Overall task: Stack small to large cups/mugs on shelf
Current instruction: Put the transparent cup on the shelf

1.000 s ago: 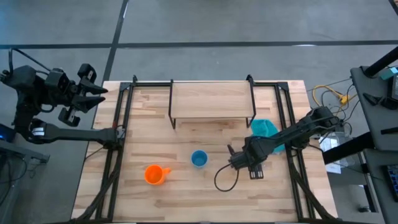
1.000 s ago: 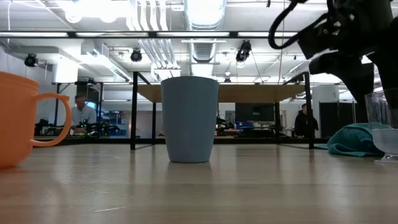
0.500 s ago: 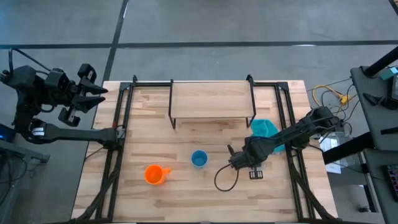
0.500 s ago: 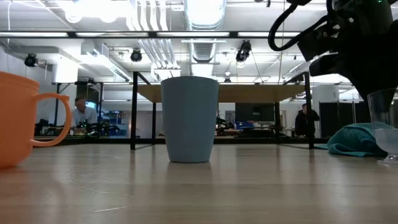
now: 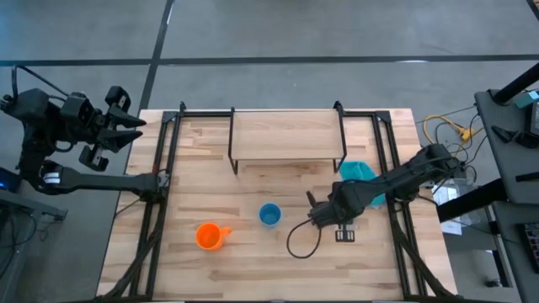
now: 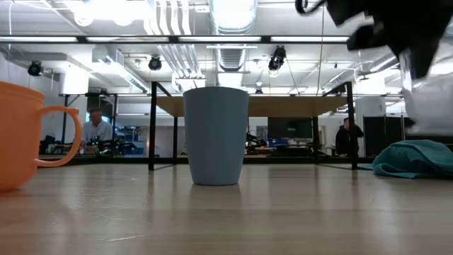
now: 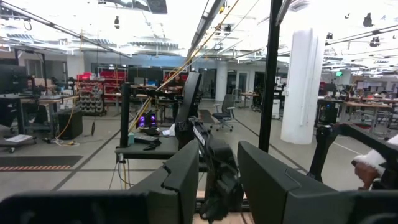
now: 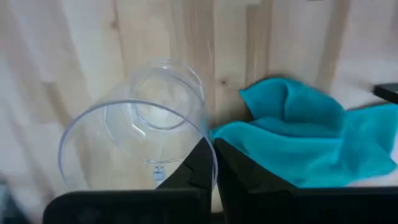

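Note:
My right gripper (image 8: 210, 148) is shut on the clear cup (image 8: 137, 137), which hangs above the table at the right in the low view (image 6: 428, 92). The blue cup (image 5: 269, 215) and the orange mug (image 5: 209, 236) stand upright on the table's near half. The shelf (image 5: 286, 135) stands on its black legs at the far middle. My left gripper (image 5: 126, 130) waits open, beyond the table's far left corner. My right gripper pinches the clear cup's rim (image 8: 202, 134), one finger inside the mouth and one outside. The fingers come from above, pointing down. The cup hangs below them, mouth up, lifted clear of the table.
A teal cloth (image 5: 358, 174) lies crumpled on the table just right of the held cup, seen close by (image 8: 298, 137). A black cable loop (image 5: 301, 241) hangs from the right arm. The black frame rails (image 5: 164, 181) run along both table sides.
My right gripper has shut on the clear cup's rim and risen. The cup, which stood on the table a second ago, has come up with it and now hangs clear of the table.

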Action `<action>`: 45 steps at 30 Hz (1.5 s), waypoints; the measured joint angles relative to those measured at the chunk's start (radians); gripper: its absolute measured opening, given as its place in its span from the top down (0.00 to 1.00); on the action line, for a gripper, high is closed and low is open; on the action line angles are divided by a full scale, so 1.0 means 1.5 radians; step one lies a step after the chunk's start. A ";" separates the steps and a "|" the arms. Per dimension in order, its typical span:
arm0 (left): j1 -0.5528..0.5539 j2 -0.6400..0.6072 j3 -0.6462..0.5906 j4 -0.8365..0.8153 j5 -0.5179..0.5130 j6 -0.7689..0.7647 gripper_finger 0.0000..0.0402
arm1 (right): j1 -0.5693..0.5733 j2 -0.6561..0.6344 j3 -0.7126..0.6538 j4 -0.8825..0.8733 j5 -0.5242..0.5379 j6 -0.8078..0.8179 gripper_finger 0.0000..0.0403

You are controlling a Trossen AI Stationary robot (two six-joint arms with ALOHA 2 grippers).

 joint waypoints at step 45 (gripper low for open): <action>0.000 -0.009 -0.001 0.045 -0.060 0.032 0.75 | -0.330 -0.047 0.440 -0.134 0.304 -0.031 0.98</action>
